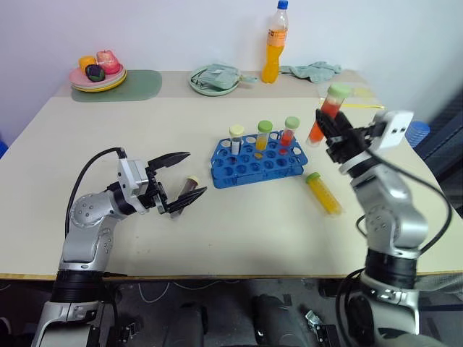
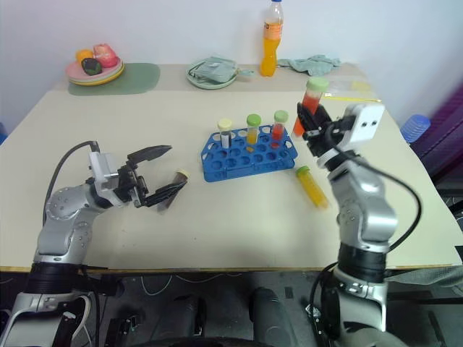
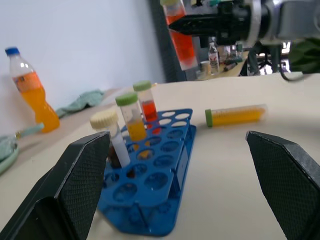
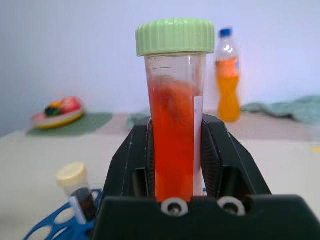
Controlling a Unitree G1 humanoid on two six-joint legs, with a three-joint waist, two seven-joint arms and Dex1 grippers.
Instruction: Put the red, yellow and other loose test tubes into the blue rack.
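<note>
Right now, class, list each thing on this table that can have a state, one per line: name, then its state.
Red tube: capped, upright, held in the air.
Right gripper: shut on the red tube.
Left gripper: open, holding nothing.
Yellow tube: capped, lying on the table.
Dark tube: lying on the table by the left gripper.
Blue rack: holds three capped tubes upright.
Bottle: capped, upright.

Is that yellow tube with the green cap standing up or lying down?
Lying down: the yellow tube rests flat on the table, beside the blue rack.
</note>
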